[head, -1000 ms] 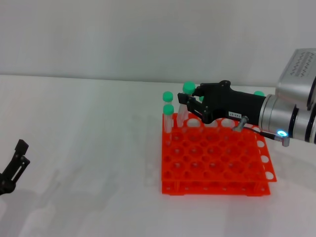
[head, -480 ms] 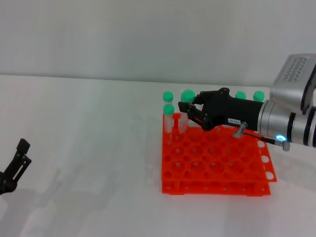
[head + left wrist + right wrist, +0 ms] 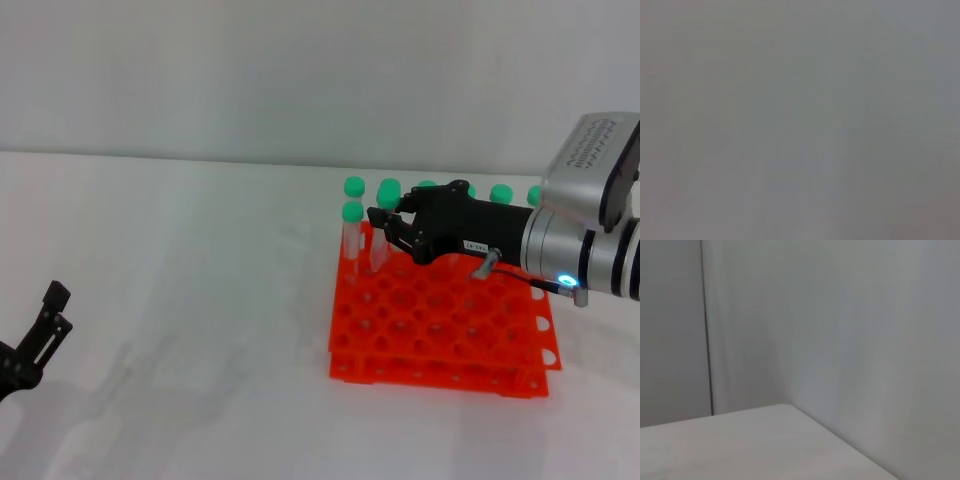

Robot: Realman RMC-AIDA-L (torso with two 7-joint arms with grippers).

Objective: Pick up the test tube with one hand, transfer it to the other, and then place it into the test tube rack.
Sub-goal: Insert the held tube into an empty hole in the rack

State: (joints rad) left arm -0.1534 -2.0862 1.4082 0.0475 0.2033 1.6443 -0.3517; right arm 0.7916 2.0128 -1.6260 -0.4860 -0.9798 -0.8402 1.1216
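Rack shifted since before, right gripper clenched on test tube above its far-left holes

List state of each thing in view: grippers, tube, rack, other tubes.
right gripper: over the rack's far-left corner, shut on the test tube
test tube: capped, upright, lower end in a rack hole
test tube rack: flat on the table, most holes empty
other tubes: capped, standing upright along the rack's far side
left gripper: low at the table's near-left edge, empty, apparently open
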